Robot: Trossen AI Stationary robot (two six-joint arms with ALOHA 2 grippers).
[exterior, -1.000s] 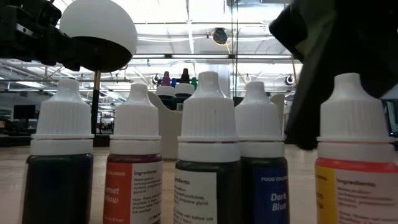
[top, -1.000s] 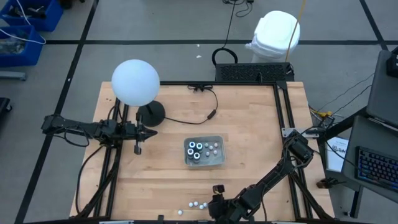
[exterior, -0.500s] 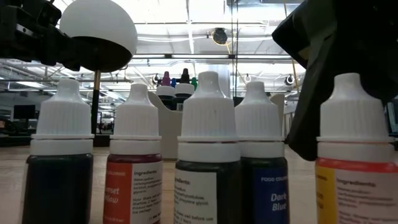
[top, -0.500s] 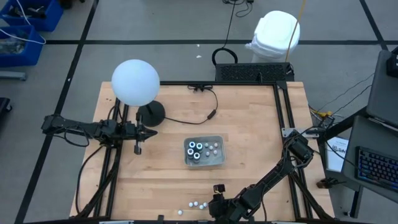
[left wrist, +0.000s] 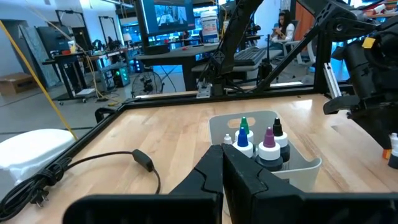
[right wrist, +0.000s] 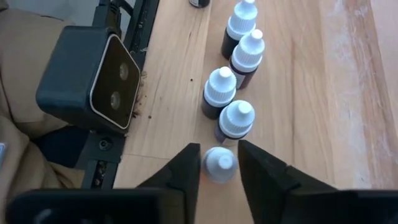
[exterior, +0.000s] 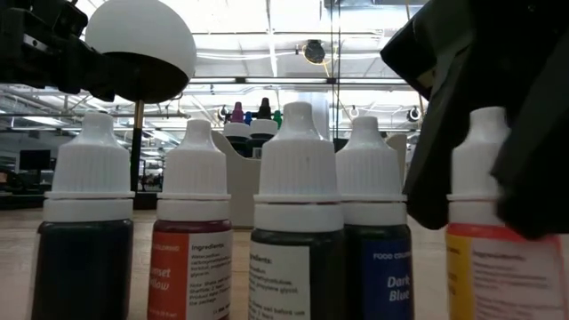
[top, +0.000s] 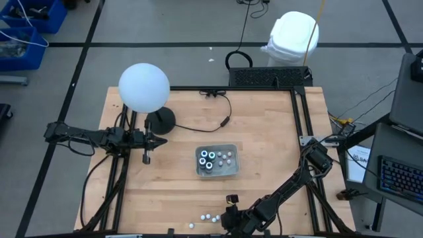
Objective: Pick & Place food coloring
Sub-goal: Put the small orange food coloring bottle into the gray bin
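Note:
Six white-capped food coloring bottles (exterior: pixel 293 222) stand upright in a row on the wood table at its near edge, close to the low camera (right wrist: pixel 93 74). My right gripper (right wrist: pixel 219 163) slants down over the end bottle, the yellow one (exterior: pixel 498 276), with its fingers closed on it. The other bottles (right wrist: pixel 236 118) line up beyond it. More food coloring (left wrist: pixel 255 146) stands in the clear tray (top: pixel 228 170) at mid-table. My left gripper (left wrist: pixel 222 174) is shut, holds nothing and hovers level at the table's left (top: pixel 158 140). My right gripper pinches the yellow bottle's white cap (right wrist: pixel 219 162) between its two fingers, one on each side. The fingers (exterior: pixel 533 169) come slanting down from above. The bottle stands upright with its base on the table.
A white globe lamp (top: pixel 144 87) on a black base (top: pixel 160 121) stands at the far left, its cable (top: pixel 198 127) trailing toward the middle. The low camera sits at the near edge beside the bottle row. Bare wood lies right of the tray.
My right gripper has stayed in place and its fingers have closed in on the yellow bottle's cap. One finger now stands in front of the cap in the low view, and the bottle has shifted slightly.

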